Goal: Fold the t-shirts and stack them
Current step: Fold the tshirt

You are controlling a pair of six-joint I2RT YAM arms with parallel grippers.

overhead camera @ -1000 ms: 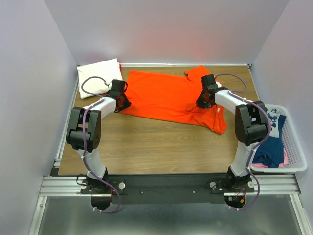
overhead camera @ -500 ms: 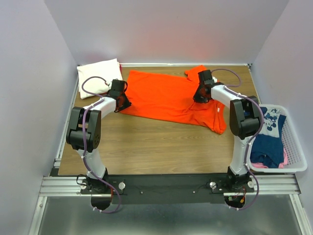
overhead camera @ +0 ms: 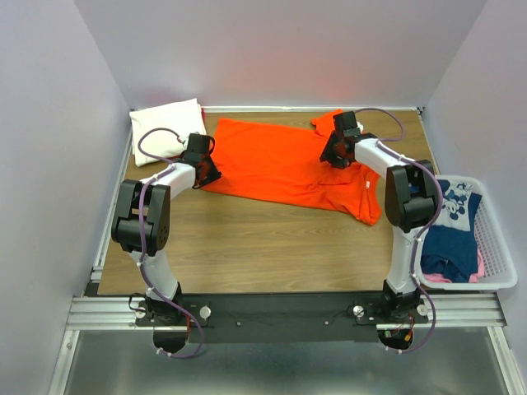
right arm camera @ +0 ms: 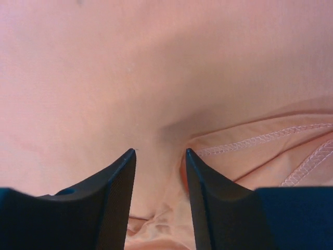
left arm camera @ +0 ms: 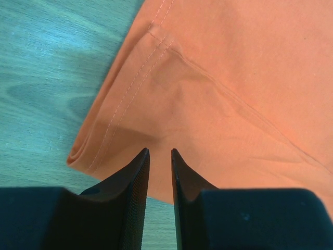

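Orange t-shirt (overhead camera: pixel 280 164) lay spread on the wooden table (overhead camera: pixel 272 239), left gripper (left arm camera: pixel 160 152) nearly closed above its edge, right gripper (right arm camera: pixel 160 152) half-open, pressing its cloth.

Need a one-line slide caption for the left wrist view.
Left gripper, fingers nearly together, hovers above the orange t-shirt's stitched hem corner over the wood table.

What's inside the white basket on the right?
In the basket, a navy shirt with a white cartoon print and a bit of pink cloth. Anything beneath them is covered.
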